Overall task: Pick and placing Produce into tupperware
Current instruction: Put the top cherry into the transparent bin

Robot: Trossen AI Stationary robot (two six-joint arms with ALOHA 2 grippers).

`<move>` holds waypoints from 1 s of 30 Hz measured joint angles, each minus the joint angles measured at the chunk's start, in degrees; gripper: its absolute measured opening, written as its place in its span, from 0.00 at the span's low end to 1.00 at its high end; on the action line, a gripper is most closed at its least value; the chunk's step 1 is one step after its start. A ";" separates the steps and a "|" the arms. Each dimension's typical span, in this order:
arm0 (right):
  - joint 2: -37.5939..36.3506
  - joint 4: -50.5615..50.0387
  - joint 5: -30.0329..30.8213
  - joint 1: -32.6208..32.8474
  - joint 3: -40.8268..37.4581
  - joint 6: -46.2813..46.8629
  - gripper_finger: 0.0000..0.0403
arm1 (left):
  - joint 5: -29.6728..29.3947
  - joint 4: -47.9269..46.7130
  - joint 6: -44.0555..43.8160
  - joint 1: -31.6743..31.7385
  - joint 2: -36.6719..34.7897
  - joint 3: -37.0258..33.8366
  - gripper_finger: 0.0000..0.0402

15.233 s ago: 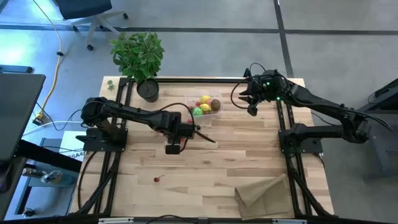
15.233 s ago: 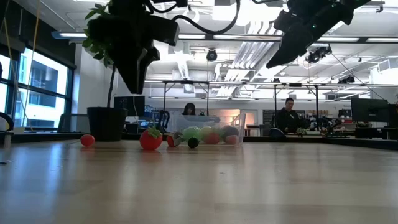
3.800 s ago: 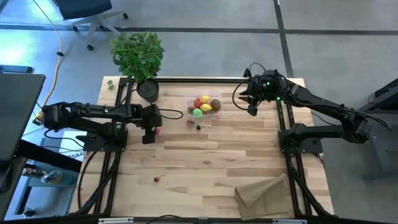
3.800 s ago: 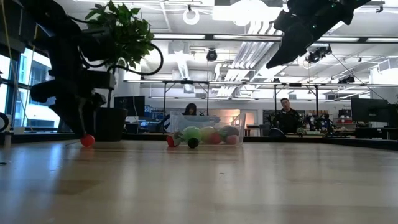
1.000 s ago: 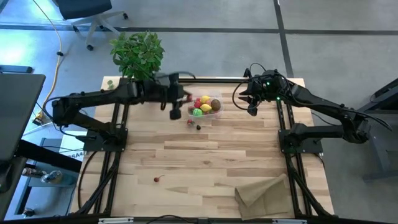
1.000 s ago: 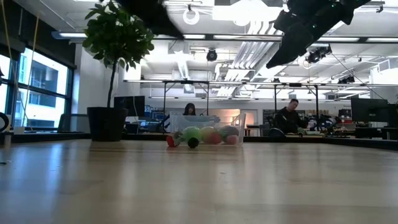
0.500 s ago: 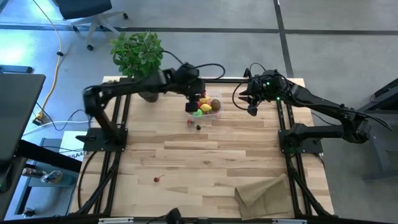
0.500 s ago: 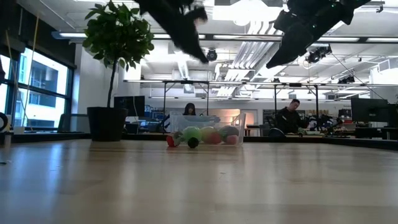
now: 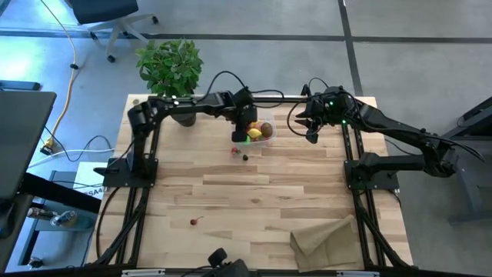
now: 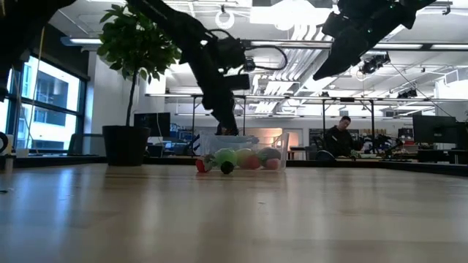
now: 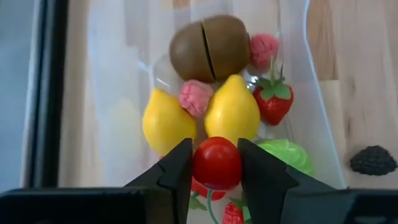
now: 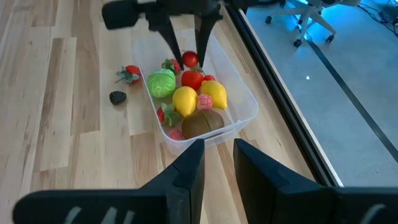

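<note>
Two lemons (image 11: 199, 115), one kiwi (image 11: 210, 48) in tupperware (image 11: 314, 118); left hand (image 11: 215, 169) grips tomato (image 11: 216, 163).

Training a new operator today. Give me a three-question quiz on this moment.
1. True or false: the left gripper holds a red ball above the tupperware.
2. What lies on the table outside the tupperware? A) blackberry B) lemon C) kiwi
3. Fill in: the right gripper holds ____.

Key: 1 true; 2 A; 3 nothing
</note>
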 joint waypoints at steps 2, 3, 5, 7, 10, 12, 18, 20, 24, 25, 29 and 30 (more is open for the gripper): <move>0.01 0.00 0.00 0.02 0.00 0.00 0.19 | 0.03 0.04 0.07 -0.02 1.06 0.02 0.28; 0.00 0.00 -0.02 0.01 0.00 -0.01 0.19 | 0.03 -0.02 0.07 -0.03 1.55 0.02 0.29; 0.01 -0.01 0.00 0.00 0.00 0.00 0.19 | 0.03 -0.31 0.07 -0.04 2.47 0.02 0.29; 0.01 -0.02 -0.01 0.01 0.00 0.00 0.19 | 0.03 -0.85 0.11 -0.02 3.03 0.02 0.29; 0.01 -0.02 0.00 0.00 0.00 0.00 0.19 | 0.03 -1.45 0.44 -0.02 3.68 0.02 0.26; 0.01 -0.02 0.00 0.00 0.00 0.00 0.19 | 0.02 -1.57 0.51 -0.02 3.99 0.02 0.25; 0.01 -0.02 0.00 0.02 0.00 0.00 0.19 | 0.01 -1.56 0.51 -0.02 3.97 0.04 0.29; 0.00 -0.02 0.00 0.01 0.00 -0.01 0.19 | 0.00 -1.88 0.51 -0.02 3.97 0.04 0.32; 0.01 -0.02 0.00 0.02 0.00 0.00 0.19 | -0.06 -2.38 0.31 -0.02 3.97 0.04 0.34; 0.01 -0.02 0.00 0.00 0.00 0.00 0.19 | -0.08 -2.38 0.31 -0.04 3.97 0.04 0.35; 0.00 -0.02 0.00 0.01 0.00 -0.01 0.19 | -0.17 -2.40 0.31 -0.04 3.97 0.04 0.37; -0.01 -0.02 0.00 0.00 0.00 -0.02 0.19 | -0.17 -2.41 0.31 -0.04 3.97 0.04 0.37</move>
